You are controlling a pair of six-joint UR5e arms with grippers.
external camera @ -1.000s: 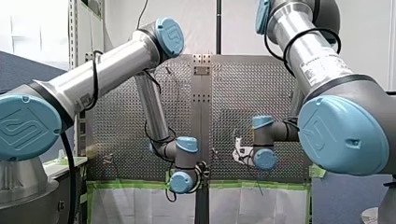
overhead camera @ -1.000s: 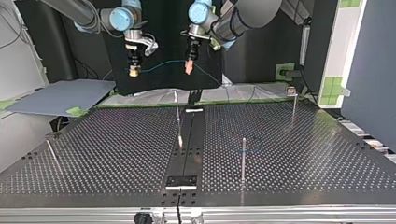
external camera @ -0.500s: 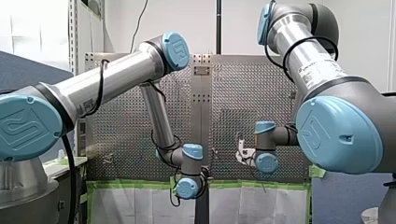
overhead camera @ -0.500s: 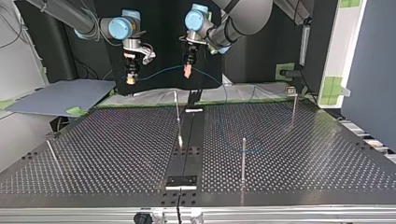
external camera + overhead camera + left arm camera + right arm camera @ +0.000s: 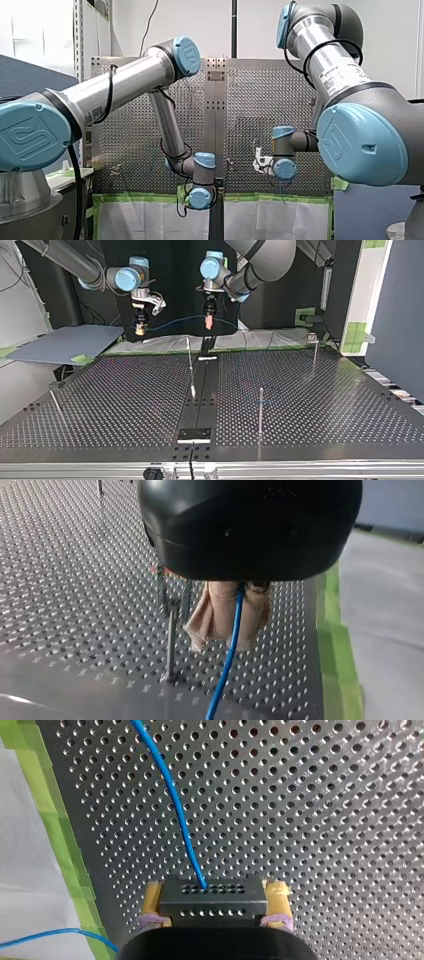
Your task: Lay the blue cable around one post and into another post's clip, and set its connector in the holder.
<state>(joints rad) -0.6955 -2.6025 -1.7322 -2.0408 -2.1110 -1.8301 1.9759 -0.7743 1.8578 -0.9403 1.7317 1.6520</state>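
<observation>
Both grippers have come down since a second ago. In the top view my right gripper (image 5: 141,330) is sitting lower at the view's left. My left gripper (image 5: 209,324) has shifted toward the view's right and is hanging plumb instead of tilted.

Between them the blue cable (image 5: 175,320) is sagging slightly in the air over the far edge of the table (image 5: 100,405), touching no post.

Grips:
- Left wrist view: beige pads (image 5: 215,612) are closing flat on the cable, which is running out below them.
- Right wrist view: yellow pads (image 5: 151,901) are clamping the black connector (image 5: 212,896) by its two sides, with the cable leaving its front face.

Handling, my read: the cable is behaving as thin, light and limp. It is going to sag and could slide through flat pads under tension. The connector is the only rigid part, so it is the right place to hold the end. The other hold should be staying close to wherever the cable is being laid.

Containers:
- A post (image 5: 171,630) is standing just beside my left gripper. The forked clip (image 5: 172,597) at its top is holding nothing.
- A black bracket (image 5: 195,434) is sitting at the near end of the centre strip. I'm taking it as the holder, and it is looking empty.
</observation>
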